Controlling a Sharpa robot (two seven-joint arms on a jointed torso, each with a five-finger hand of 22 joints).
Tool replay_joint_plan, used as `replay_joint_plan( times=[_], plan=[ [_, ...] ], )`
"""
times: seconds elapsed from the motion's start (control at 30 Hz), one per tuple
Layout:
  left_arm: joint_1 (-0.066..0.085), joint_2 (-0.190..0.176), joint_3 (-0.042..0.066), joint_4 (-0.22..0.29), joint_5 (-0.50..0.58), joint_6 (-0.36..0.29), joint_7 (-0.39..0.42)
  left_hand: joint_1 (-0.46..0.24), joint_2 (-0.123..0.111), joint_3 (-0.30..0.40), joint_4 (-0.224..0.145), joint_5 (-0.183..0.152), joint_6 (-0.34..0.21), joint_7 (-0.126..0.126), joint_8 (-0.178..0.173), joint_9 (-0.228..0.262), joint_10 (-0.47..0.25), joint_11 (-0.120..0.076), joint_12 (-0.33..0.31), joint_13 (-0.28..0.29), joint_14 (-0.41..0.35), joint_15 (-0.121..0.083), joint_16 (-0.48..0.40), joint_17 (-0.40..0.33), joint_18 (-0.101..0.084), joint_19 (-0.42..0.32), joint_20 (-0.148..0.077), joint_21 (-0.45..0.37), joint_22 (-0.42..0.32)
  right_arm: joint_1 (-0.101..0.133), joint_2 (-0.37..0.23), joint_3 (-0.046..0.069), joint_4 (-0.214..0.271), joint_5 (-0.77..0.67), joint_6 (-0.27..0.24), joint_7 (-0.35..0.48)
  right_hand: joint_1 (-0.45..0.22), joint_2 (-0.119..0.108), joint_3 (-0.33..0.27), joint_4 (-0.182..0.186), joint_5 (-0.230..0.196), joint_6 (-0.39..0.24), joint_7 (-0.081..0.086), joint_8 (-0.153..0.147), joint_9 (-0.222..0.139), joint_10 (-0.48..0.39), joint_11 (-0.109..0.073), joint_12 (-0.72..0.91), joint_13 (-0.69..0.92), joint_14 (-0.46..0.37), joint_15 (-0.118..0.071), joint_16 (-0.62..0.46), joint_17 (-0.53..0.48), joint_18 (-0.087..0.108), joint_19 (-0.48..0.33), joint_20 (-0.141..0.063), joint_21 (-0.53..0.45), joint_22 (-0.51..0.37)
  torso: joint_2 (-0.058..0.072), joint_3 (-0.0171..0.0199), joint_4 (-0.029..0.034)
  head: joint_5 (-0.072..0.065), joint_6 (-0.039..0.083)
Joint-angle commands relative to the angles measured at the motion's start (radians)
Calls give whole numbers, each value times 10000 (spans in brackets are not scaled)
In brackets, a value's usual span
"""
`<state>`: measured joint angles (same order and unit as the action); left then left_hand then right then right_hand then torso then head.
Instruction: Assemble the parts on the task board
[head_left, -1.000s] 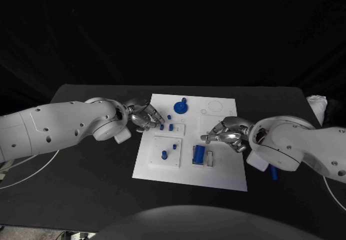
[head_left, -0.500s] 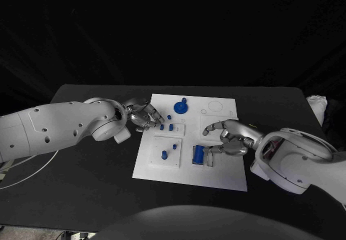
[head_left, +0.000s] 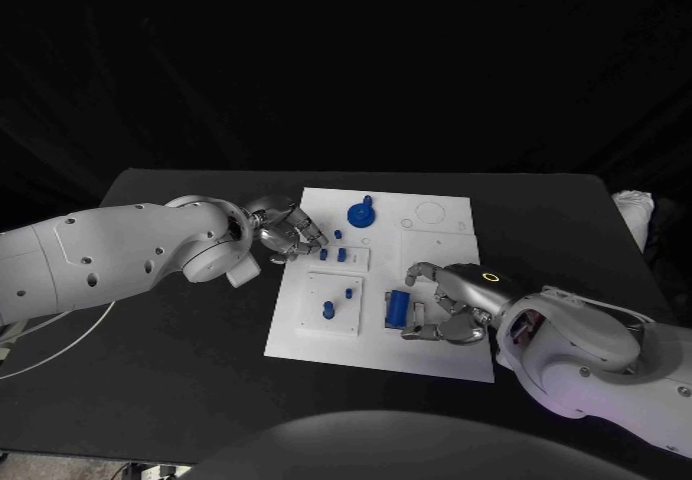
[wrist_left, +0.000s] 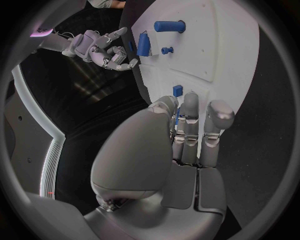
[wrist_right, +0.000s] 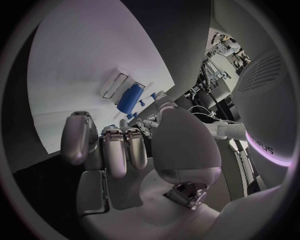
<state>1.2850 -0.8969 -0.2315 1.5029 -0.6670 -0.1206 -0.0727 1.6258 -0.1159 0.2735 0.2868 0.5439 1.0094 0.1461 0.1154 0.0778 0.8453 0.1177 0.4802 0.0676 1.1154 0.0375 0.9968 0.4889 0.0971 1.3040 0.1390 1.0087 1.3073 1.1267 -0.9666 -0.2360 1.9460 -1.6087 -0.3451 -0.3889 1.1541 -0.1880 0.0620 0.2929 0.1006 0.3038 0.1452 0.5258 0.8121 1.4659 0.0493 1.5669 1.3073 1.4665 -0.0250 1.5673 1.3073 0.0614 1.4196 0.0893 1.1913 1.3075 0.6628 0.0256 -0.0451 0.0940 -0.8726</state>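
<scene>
Hovering over the near right part of the task board (head_left: 378, 345), the right hand (head_left: 447, 308) is standing just right of the blue cylinder (head_left: 395, 307), fingers curled and holding nothing visible. The cylinder is lying with its long axis running near to far. The left hand (head_left: 290, 235) is working farther off at the board's far left edge, fingers curled; whether it is pinching a part cannot be told.

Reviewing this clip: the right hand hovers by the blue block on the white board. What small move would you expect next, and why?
Probably the right hand lowers to pinch the blue block. Its fingers hang spread beside the block and appear to hold nothing, while the left hand is busy at the task board's far-left edge.
</scene>
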Motion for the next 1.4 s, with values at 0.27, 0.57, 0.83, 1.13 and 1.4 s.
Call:
replay_joint_plan(
  times=[0.27, 0.57, 0.83, 1.13, 1.4],
  plan=[
    [2, 0, 5, 22, -9, 177, 0, 62, 4, 52, -5, 53, 20, 23, 63, 15, 68, -21, 56, 8, -41, -36, 34, -12, 160, -44, -10, 10, 1142, -269, 269, 2, -242, -1116, -151, -1084, 327, 110, 79, -7, 1040, -548, 85, 726, 92, 1049, 124, 39, 2634, 1038, 159, 25, 2619, 254, -180, 57, -353, 1437, -2, 3, -4, -43, 0],
    [1, 18, 5, 17, -9, 252, -63, 61, 7, 53, -3, 55, 22, 25, 65, 16, 70, -20, 58, 8, -40, -35, 35, -14, 162, -49, -10, 0, 1139, -346, 475, 2, -439, -1226, -222, -1177, 366, 310, 175, -29, 1839, -743, 92, 1030, 4, 1049, 128, 39, 2634, 993, 164, -50, 2494, 297, -258, 68, -591, 1377, 7, 1, 1, -68, 0],
    [1, 29, 5, 14, -13, 317, -118, 60, 15, 58, 0, 57, 25, 32, 67, 16, 73, -17, 61, 7, -39, -34, 37, -17, 163, -52, -11, -5, 1138, -375, 644, 2, -494, -1158, -194, -1052, 108, 256, 86, -8, 1589, -819, 92, 1196, -80, 1049, 127, 39, 2634, 986, 164, -62, 2475, 305, -273, 70, -658, 1363, -4, 0, 7, -67, 0],
    [1, 25, 5, 17, -19, 377, -174, 59, 19, 60, 1, 59, 25, 34, 67, 16, 73, -15, 62, 7, -39, -34, 37, -19, 164, -55, -11, -12, 1136, -382, 710, 3, -459, -1007, -70, -849, -147, -43, -70, 24, 1095, -929, 89, 1426, -233, 1049, 113, 39, 2634, 987, 154, -59, 2480, 305, -259, 63, -692, 1365, 4, 2, 1, -37, 0],
    [-1, 62, 5, 0, -21, 435, -214, 72, 108, 112, 7, 74, 28, 55, 73, 17, 73, 0, 69, 2, -39, -22, 40, -40, 165, -65, -7, -33, 1129, -383, 784, 3, -574, -822, 59, -756, 59, 269, 157, -28, 1836, -936, 75, 1684, -356, 1049, 109, 39, 2634, 986, 148, -62, 2476, 306, -257, 61, -734, 1368, 1, 0, -1, -50, 0]
  ],
)
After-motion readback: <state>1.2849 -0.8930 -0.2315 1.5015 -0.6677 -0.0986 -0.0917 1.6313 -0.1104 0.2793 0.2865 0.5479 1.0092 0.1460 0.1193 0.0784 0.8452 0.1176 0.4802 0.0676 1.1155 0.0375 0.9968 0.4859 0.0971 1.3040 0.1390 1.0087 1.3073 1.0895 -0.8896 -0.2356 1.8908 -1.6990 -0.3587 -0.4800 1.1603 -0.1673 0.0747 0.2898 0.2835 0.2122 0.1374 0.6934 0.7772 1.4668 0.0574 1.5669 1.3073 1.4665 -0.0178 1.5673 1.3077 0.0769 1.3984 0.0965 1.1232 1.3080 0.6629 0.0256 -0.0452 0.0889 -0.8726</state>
